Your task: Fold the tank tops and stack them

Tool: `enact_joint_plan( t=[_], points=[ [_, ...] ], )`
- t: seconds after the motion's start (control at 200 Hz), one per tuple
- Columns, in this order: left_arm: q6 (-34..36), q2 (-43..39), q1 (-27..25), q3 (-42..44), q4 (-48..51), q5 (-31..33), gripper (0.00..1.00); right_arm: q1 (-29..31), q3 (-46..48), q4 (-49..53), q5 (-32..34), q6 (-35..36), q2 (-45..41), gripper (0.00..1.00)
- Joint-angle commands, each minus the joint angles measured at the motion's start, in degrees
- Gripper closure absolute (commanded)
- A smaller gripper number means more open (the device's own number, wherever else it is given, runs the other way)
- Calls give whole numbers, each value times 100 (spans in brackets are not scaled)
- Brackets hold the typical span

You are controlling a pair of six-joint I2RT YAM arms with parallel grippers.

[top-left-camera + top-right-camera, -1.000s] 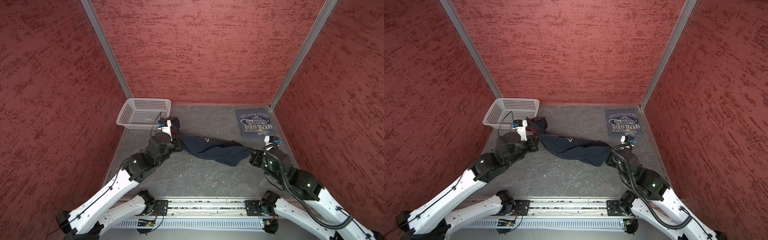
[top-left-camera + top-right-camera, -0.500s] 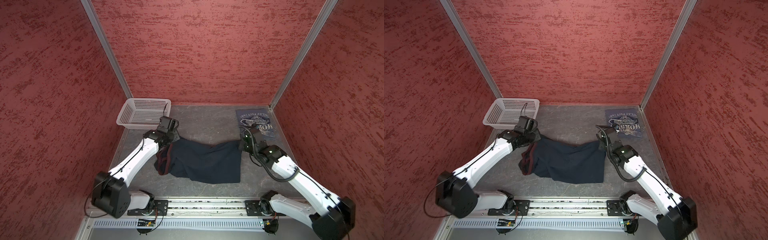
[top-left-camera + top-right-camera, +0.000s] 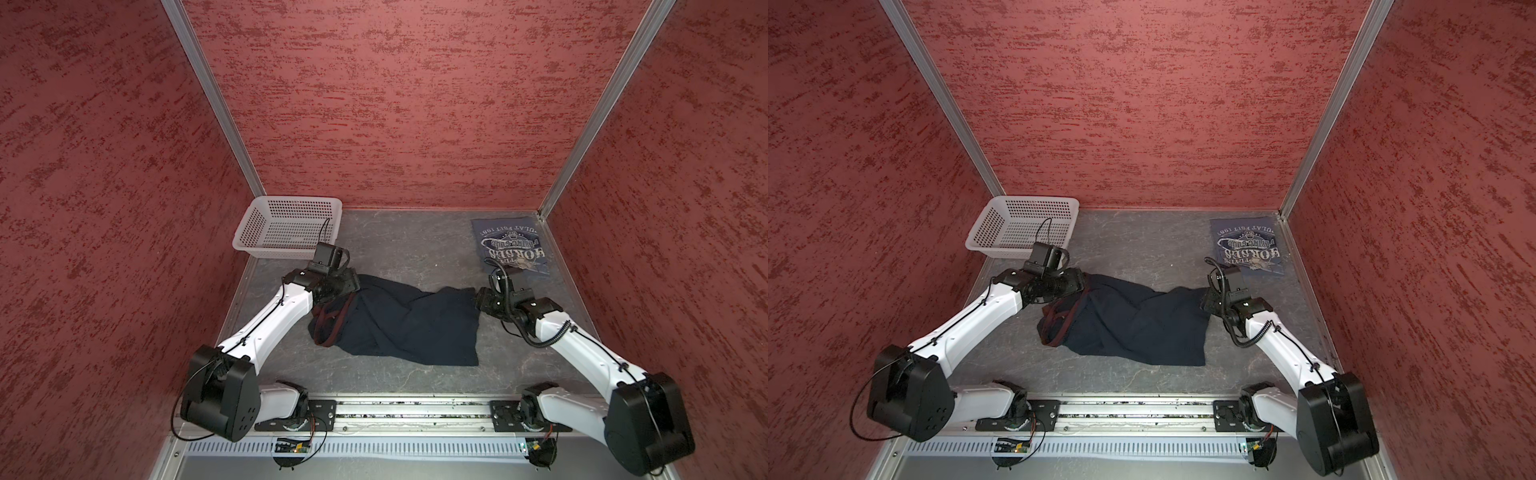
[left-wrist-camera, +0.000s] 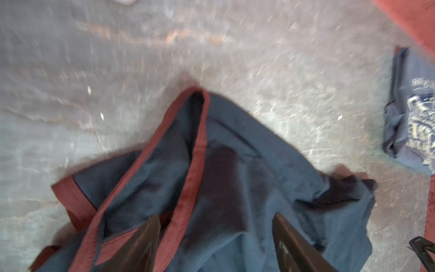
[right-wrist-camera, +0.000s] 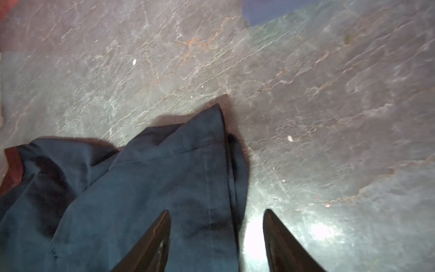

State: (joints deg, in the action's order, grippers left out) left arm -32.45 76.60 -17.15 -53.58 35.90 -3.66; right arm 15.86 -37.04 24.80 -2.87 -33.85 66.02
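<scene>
Grey floor (image 3: 415, 245): left gripper (image 4: 215, 217) and right gripper (image 5: 217, 210) both stand spread, empty, over opposite ends of the navy top (image 3: 407, 328). It lies rumpled mid-floor, long axis side to side, maroon straps leftward. Blue top (image 3: 511, 245) sits folded, back right.

The left arm (image 3: 270, 324) and right arm (image 3: 582, 349) have white shells, black joints and external black cables. The right gripper (image 5: 217, 210) has black tapered fingers (image 5: 150, 242).
</scene>
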Motion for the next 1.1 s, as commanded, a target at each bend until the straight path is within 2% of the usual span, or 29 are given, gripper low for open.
enact_joint_plan(
  t=[0.0, 0.321, 0.601, 0.847, 1.097],
  points=[
    [141, 428, 142, 22, -334, -282, 24, -30, 202, -384, -198, -131, 112, 36],
    [217, 1946, 267, -769, -686, -460, 29, -281, 226, -1289, -395, -97, 722, 36],
    [177, 2393, 230, -936, -830, -642, 36, -389, -310, -1566, -656, 16, 1688, 39],
    [157, 2422, 212, -832, -907, -688, 39, -385, -528, -1680, -945, 53, 2177, 54],
    [159, 2310, 212, -736, -912, -671, 41, -387, -532, -1511, -783, 128, 1979, 74]
  ],
)
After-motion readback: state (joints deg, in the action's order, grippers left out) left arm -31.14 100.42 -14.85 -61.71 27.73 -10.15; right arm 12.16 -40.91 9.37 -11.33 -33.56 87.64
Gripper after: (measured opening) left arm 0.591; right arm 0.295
